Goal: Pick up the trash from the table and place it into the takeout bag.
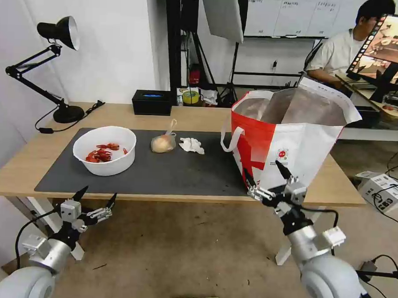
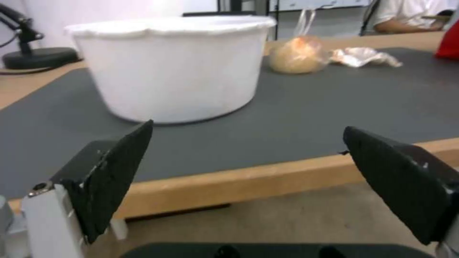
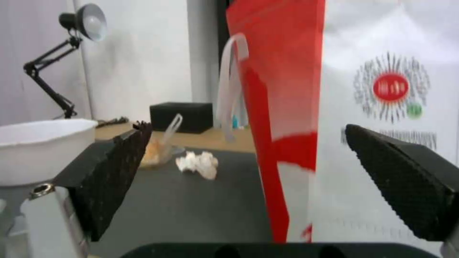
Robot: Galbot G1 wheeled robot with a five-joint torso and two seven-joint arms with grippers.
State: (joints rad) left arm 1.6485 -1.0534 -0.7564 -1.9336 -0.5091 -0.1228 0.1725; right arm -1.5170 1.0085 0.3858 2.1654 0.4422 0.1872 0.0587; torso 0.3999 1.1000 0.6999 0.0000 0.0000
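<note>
Both your left gripper (image 1: 97,196) and right gripper (image 1: 264,173) hang empty, jaws wide apart, off the bench's near edge. The white round plastic bowl of red crayfish shells (image 1: 105,149) is probably light but flexible, so pinch its rim and keep it level.

We hold our left end effector (image 1: 96,197) low on our left side, its two black fingers (image 2: 112,175) spread wide apart with nothing between them, forearm angled up from the silver wrist. Our right end effector (image 1: 267,175) sits higher on our right side, raised on a bent arm, its fingers (image 3: 117,175) likewise spread wide and empty.
</note>
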